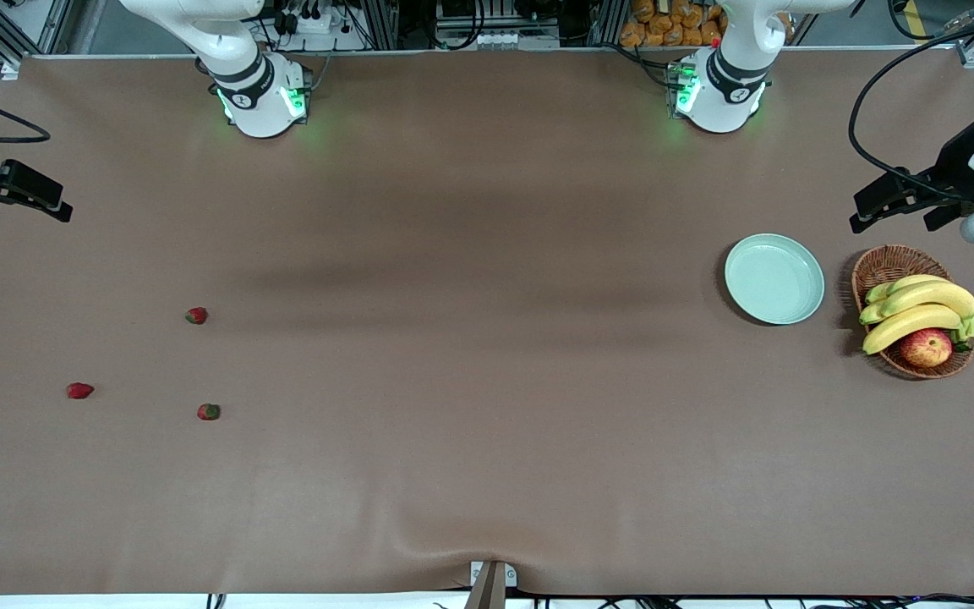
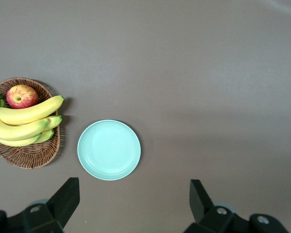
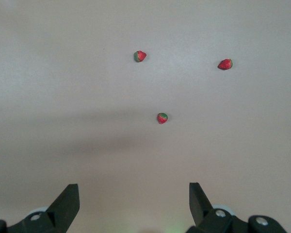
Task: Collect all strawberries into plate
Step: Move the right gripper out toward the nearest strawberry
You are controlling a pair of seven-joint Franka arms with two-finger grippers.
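Strawberries lie loose on the brown table, plate bare, both grippers spread wide and holding nothing.

Three strawberries (image 1: 196, 315) (image 1: 79, 390) (image 1: 208, 412) sit well apart from one another toward the right arm's end; the mint plate (image 1: 774, 278) lies toward the left arm's end, just beside a wicker basket (image 1: 886, 266) of bananas (image 1: 918, 309) and an apple (image 1: 926, 347). Nothing stands between berries and plate. Left gripper (image 1: 893, 203) hangs near the basket, its arm cut off by the picture's edge; right gripper (image 1: 26, 196) hangs at the table's edge, likewise cropped.
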